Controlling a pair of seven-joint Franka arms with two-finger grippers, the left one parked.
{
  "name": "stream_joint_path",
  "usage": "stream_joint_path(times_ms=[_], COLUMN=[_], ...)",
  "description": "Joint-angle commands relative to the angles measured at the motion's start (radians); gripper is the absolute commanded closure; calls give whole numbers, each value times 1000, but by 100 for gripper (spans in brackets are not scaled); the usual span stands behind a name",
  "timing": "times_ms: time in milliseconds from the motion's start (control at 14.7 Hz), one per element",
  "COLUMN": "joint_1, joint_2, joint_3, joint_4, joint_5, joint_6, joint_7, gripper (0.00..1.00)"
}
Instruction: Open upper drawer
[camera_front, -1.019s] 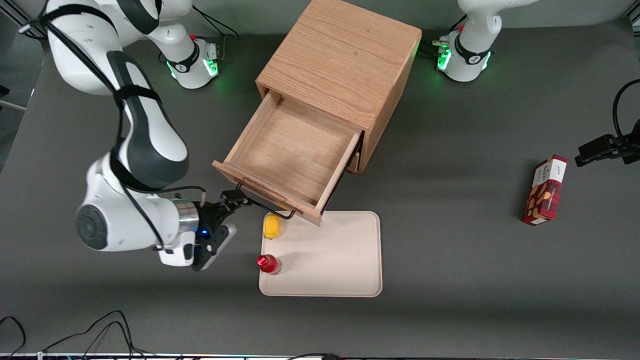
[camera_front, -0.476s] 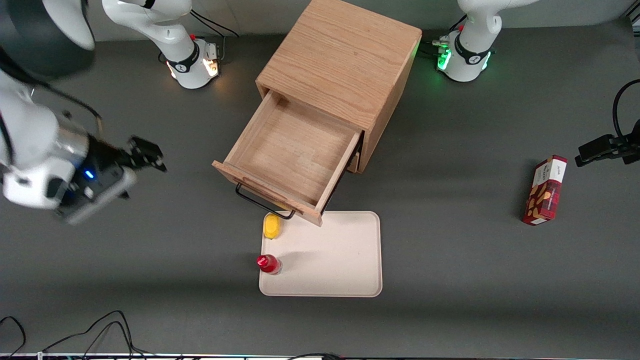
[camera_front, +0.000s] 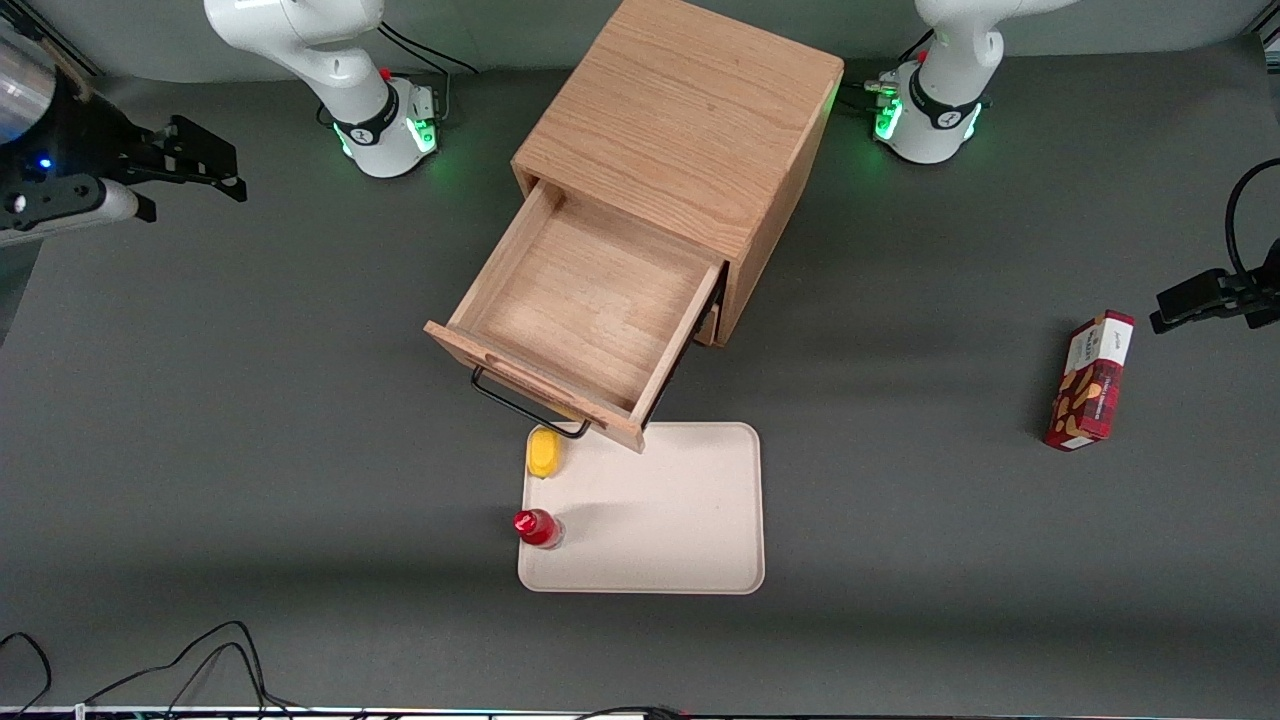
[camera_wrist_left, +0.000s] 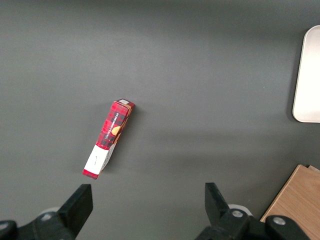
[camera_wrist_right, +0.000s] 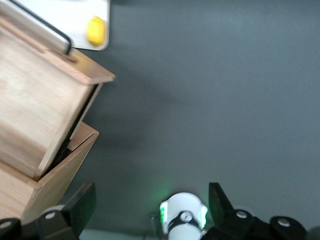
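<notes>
Lower drawer (camera_front: 712, 325) almost wholly hidden beneath the upper drawer (camera_front: 590, 300). Working arm cut off at frame edge; only its gripper (camera_front: 205, 160) shows, spread wide.

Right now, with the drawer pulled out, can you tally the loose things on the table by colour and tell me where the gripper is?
Yellow: 1, the yellow item on the tray
Red: 2, the red-capped bottle on the tray, the red box toward the parked arm's end
Cream: 1, the tray
Total: 4
The upper drawer holds nothing. The gripper is open, raised toward the working arm's end.
</notes>
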Motion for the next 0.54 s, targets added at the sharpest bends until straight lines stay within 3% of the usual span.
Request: stream_joint_path(times_ms=[0,204,476], joint_1=[3,5,0], joint_2=[-203,-211,-147], joint_3=[-7,-85,-93], joint_4=[-339,-369,-283], joint_5=[-22,-45,-70], joint_6=[129,148,140], joint_7=[157,159,143], gripper=[0,0,0])
